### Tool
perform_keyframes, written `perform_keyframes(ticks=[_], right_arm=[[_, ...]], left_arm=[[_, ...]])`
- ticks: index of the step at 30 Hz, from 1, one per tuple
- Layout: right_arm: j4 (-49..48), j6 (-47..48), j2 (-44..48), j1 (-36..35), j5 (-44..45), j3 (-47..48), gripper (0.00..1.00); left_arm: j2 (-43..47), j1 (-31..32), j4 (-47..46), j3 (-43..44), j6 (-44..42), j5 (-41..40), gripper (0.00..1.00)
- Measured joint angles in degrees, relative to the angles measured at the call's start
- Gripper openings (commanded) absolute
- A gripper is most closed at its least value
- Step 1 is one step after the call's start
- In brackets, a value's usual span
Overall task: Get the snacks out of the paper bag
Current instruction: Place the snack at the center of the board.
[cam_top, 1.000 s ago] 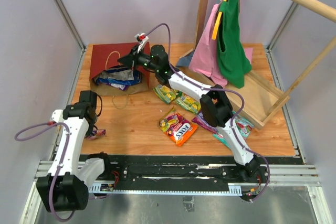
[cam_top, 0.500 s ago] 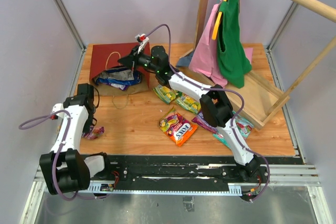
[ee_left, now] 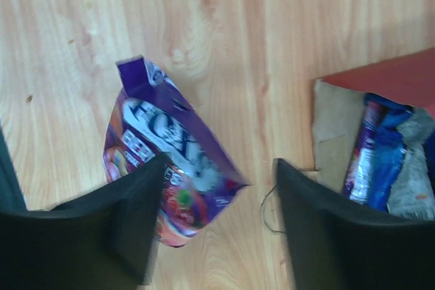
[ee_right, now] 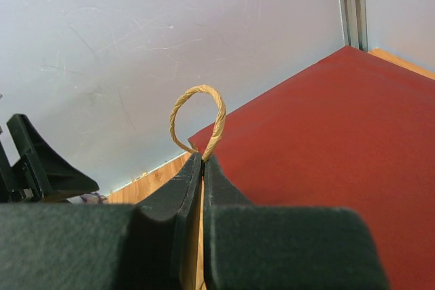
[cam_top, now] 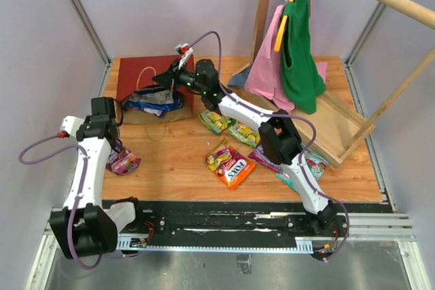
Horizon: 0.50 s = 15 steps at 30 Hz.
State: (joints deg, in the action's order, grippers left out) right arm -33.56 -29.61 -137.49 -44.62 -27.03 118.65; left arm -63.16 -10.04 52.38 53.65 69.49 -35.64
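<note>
Wood table (cam_top: 177, 161): several snacks (cam_top: 232, 168) out, a few left in bag (cam_top: 132, 79) mouth. Jaws of left gripper (ee_left: 219, 188) apart over purple packet (ee_left: 170, 174); right gripper (ee_right: 202, 161) clamped on handle (ee_right: 197, 117).

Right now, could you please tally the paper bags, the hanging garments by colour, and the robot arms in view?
paper bag: 1
pink garment: 1
green garment: 1
robot arms: 2, the left arm and the right arm
total: 5
</note>
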Motion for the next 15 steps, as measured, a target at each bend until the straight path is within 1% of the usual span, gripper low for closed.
perform_keyframes(ticks=[1,2,6,8,10,11,12,13,14,15], right_arm=[[0.0,0.0,0.0,0.0,0.0,0.0,0.01],[0.0,0.0,0.0,0.0,0.0,0.0,0.01],[0.0,0.0,0.0,0.0,0.0,0.0,0.01],[0.0,0.0,0.0,0.0,0.0,0.0,0.01],[0.0,-0.2,0.0,0.0,-0.1,0.0,0.01],[0.0,-0.2,0.0,0.0,-0.1,0.0,0.01],[0.0,-0.2,0.0,0.0,-0.2,0.0,0.01],[0.0,-0.2,0.0,0.0,-0.3,0.0,0.01],[0.0,-0.2,0.0,0.0,-0.4,0.0,0.01],[0.0,-0.1,0.0,0.0,-0.5,0.0,0.01]], left_arm=[[0.8,0.0,-1.4,-0.3,-1.2,0.4,0.98],[2.2,0.0,-3.3,-1.0,-2.3,0.4,0.99],[8.7,0.0,-7.7,-3.2,-5.4,-0.2,1.0],[8.8,0.0,-8.6,-2.9,-6.1,-0.1,0.99],[7.6,0.0,-9.2,-2.3,-7.5,1.6,0.95],[6.8,-0.1,-10.3,-2.3,-9.2,3.6,0.94],[6.5,-0.1,-12.2,-2.9,-11.5,6.4,0.95],[7.0,-0.1,-15.3,-4.4,-13.9,10.1,0.99],[8.9,-0.1,-19.5,-7.2,-16.4,14.6,1.0],[12.4,-0.2,-25.6,-11.9,-18.4,20.3,1.0]])
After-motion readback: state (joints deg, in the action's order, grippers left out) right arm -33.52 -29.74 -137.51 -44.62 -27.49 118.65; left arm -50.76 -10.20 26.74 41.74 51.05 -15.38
